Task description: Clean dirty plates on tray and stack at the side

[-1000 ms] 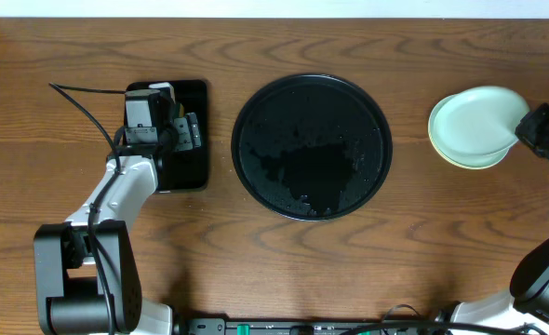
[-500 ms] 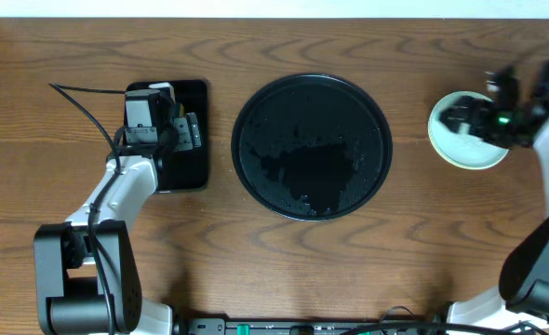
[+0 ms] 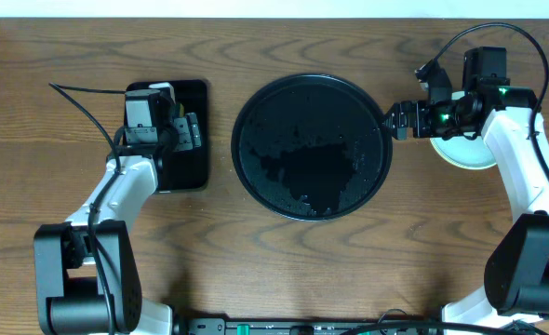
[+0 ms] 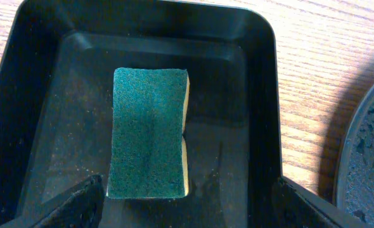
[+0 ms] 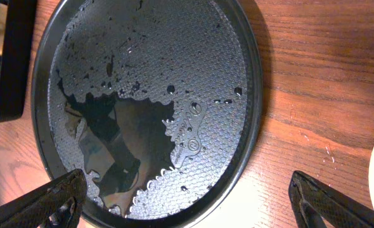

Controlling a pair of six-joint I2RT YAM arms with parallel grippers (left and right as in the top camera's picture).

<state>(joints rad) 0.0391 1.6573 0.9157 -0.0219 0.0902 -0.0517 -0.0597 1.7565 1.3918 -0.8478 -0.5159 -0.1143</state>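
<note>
Left gripper [image 4: 188, 204]: fingers wide apart, above the green sponge [image 4: 150, 130] in the small tray [image 4: 263, 95].
Right gripper [image 3: 394, 119]: fingers wide apart, over the round tray's right rim.
Round tray [image 3: 293, 121]: wet, mid-table.
Plates [image 3: 468, 154]: stacked right of it, partly under the right arm.

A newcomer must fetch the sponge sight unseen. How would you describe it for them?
Find the large round black tray mid-table; beside it, below the left gripper, sits a smaller rectangular black tray. The sponge lies flat inside: green scouring face up, yellow body beneath, the only thing in that tray.
</note>
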